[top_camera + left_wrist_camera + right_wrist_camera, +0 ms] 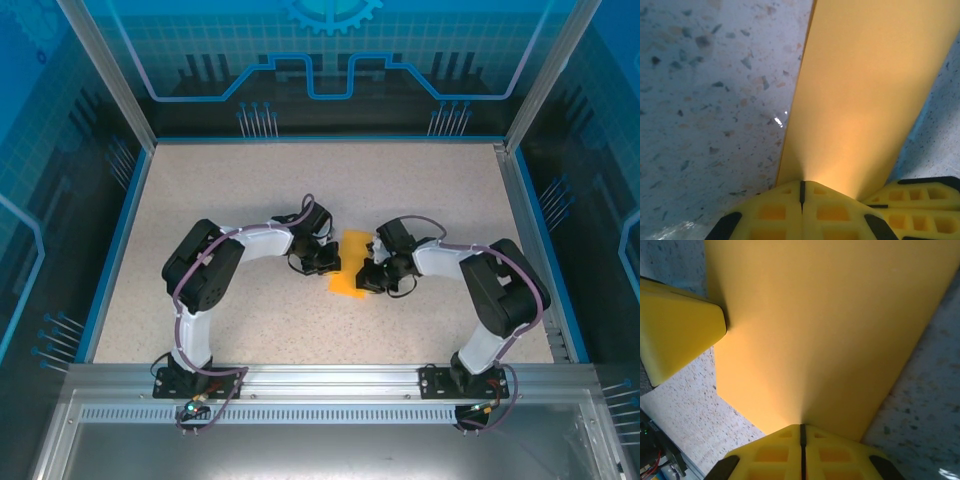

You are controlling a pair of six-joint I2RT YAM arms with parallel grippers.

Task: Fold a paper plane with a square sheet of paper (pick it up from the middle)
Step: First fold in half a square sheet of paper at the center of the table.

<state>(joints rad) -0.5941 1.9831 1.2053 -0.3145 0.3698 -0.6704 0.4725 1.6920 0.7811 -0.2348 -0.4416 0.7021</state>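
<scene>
The orange-yellow paper (350,262) lies in the middle of the speckled worktop (250,180), as a narrow strip running from near to far. The left gripper (801,184) is closed on its left edge, and the right gripper (802,427) is closed on its right edge, with the fingertips pressed together.

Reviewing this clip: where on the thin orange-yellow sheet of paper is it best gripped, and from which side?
Its side edges, approached from left and right: the thin orange-yellow sheet of paper looks too thin and flat for a top-down pinch. The left gripper and right gripper are each shut on an opposite edge, which likely keeps it spread.
</scene>
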